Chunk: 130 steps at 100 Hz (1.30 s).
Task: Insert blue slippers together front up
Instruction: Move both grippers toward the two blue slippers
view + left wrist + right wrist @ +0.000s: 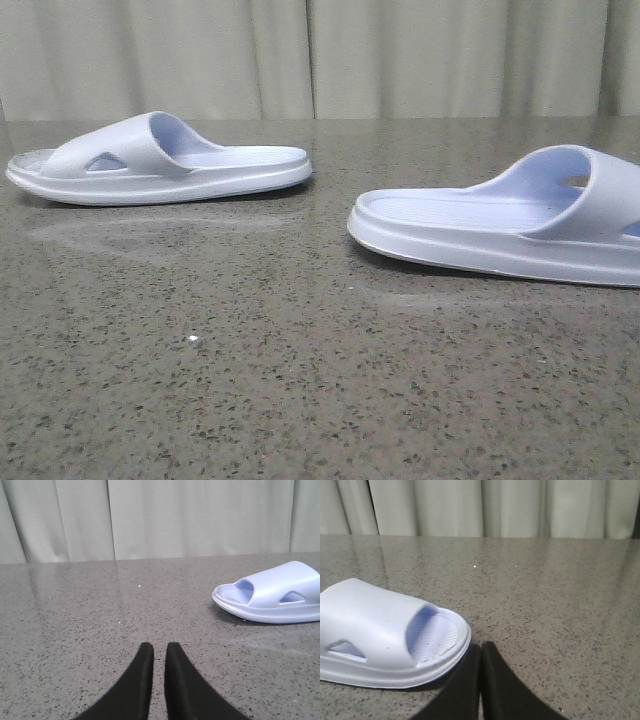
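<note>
Two pale lavender-blue slippers lie sole-down and apart on the speckled grey table. The left slipper [160,160] lies far left, its strap toward the left. The right slipper [510,225] lies at the right, its strap toward the right edge. Neither gripper shows in the front view. My left gripper [159,647] is empty, its black fingers almost together with a thin gap; the left slipper [270,592] lies well off to its side. My right gripper [481,647] is shut and empty, its tips just beside the toe rim of the right slipper [385,640], apart from it.
The speckled grey stone table [300,380] runs back to a pale pleated curtain [320,55]. Bare tabletop lies between the two slippers and in front of them.
</note>
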Tool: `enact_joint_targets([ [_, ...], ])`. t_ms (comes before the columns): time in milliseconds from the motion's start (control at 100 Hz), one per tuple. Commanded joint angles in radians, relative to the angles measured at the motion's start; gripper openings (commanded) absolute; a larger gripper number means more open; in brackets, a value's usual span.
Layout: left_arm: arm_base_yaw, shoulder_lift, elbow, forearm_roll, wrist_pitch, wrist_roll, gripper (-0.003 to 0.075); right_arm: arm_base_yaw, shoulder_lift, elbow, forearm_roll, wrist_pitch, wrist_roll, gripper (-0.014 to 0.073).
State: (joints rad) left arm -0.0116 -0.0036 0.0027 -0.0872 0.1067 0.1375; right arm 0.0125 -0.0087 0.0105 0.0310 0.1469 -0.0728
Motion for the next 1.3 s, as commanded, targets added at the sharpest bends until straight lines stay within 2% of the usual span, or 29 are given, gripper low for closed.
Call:
enact_joint_targets([
  [0, -0.01, -0.029, 0.009, -0.007, -0.079, -0.007, 0.0015, 0.001, -0.022, 0.021, -0.008, -0.085, -0.003, -0.0078],
  [960, -0.01, -0.029, 0.009, -0.007, -0.08, -0.007, 0.0015, 0.001, -0.022, 0.021, -0.008, -0.09, -0.003, -0.0078],
  [1200, -0.01, -0.029, 0.009, -0.007, -0.08, -0.007, 0.0015, 0.001, -0.022, 0.021, 0.03, -0.128, -0.003, -0.0078],
  [1290, -0.01, -0.029, 0.009, -0.02, -0.08, -0.007, 0.0015, 0.001, -0.022, 0.021, 0.081, -0.147, -0.003, -0.0078],
])
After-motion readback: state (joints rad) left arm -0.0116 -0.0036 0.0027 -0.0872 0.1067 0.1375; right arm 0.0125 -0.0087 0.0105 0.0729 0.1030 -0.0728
